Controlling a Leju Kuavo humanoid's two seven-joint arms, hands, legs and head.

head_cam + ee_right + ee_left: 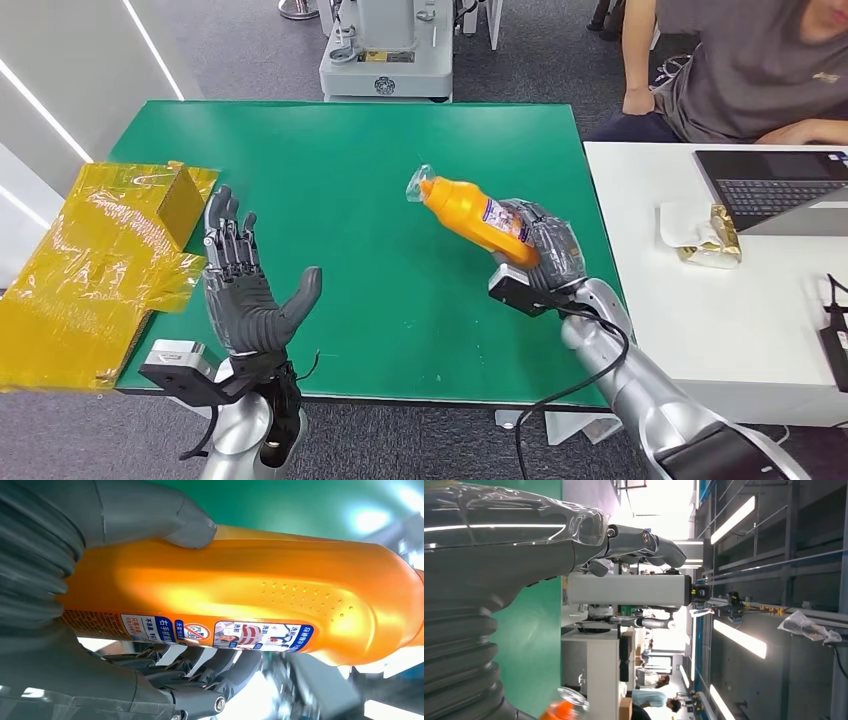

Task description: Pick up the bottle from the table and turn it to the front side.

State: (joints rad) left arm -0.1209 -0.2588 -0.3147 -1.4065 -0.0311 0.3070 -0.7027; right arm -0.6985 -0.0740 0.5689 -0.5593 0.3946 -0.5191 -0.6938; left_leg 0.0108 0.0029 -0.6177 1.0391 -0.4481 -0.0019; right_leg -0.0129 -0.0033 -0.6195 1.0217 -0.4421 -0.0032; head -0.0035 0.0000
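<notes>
Head view: bottle held over counter

Head view: right hand (545, 250) grips orange bottle (472, 213) ctr-right of frame, tilted, cap toward upper left, above green counter (350, 160). Left hand (245, 290) lower left, fingers wide, holding nothing.
Right wrist view: fingers (200, 665) wrapped round bottle (240, 600).

Head looks down; wrists close behind hands.

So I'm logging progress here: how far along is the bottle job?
Pickup looks done: the right hand grips the orange bottle clear of the green table, tilted, cap toward the left hand, which is open and empty. The turn is in hand; whether the front faces forward can't be told.
</notes>
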